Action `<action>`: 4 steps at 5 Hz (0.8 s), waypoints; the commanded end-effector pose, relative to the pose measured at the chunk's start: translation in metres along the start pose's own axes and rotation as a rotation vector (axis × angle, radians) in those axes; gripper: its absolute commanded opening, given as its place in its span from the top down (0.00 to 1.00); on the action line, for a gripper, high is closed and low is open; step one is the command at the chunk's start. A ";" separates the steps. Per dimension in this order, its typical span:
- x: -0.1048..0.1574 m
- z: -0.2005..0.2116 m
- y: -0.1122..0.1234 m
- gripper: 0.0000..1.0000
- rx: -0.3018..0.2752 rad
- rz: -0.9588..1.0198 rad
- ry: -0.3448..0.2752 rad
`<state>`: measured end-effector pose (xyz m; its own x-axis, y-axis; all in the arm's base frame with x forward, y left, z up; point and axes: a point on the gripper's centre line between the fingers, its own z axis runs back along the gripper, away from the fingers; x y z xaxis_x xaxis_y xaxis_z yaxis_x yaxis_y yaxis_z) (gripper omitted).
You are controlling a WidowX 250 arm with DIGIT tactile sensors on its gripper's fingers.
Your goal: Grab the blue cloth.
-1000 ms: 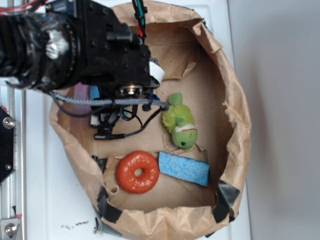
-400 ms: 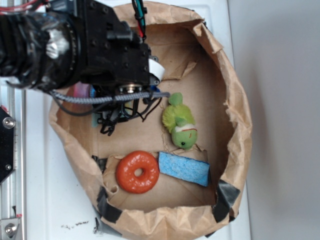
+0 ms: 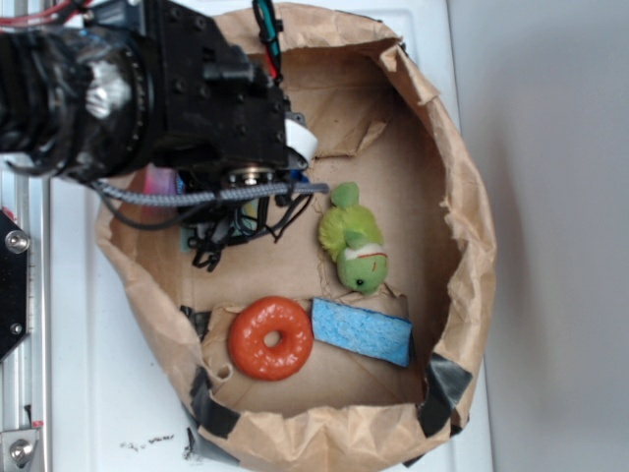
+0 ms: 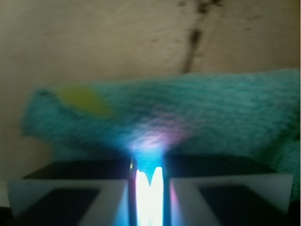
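The blue cloth (image 4: 211, 108), pale teal terry, fills the middle of the wrist view and lies on brown paper. My gripper (image 4: 148, 174) is right at its near edge. The two jaws stand almost together, and a narrow glowing strip of the cloth is pinched between them. A yellow patch (image 4: 84, 100) shows on the cloth's left part. In the exterior view my gripper (image 3: 211, 246) points down at the left of the paper bag (image 3: 462, 197). There the arm hides almost all of the cloth.
Inside the cut-down bag are an orange ring (image 3: 270, 338), a bright blue sponge (image 3: 362, 331) beside it and a green plush toy (image 3: 352, 238) right of the gripper. The bag's crumpled walls surround everything. A metal rail (image 3: 20, 295) runs along the left.
The fingers, spread wide a second ago, have drawn together. The arm has barely shifted, and the ring, sponge and toy have not moved.
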<state>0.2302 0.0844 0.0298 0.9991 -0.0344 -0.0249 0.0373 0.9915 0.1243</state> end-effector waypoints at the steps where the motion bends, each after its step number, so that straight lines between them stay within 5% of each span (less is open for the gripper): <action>1: 0.056 0.074 0.048 0.00 -0.051 0.053 -0.091; 2: 0.057 0.088 0.053 0.00 -0.054 0.072 -0.152; 4: 0.050 0.081 0.044 0.00 -0.043 0.048 -0.135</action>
<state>0.2831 0.1124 0.0898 0.9991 -0.0018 0.0435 -0.0006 0.9985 0.0550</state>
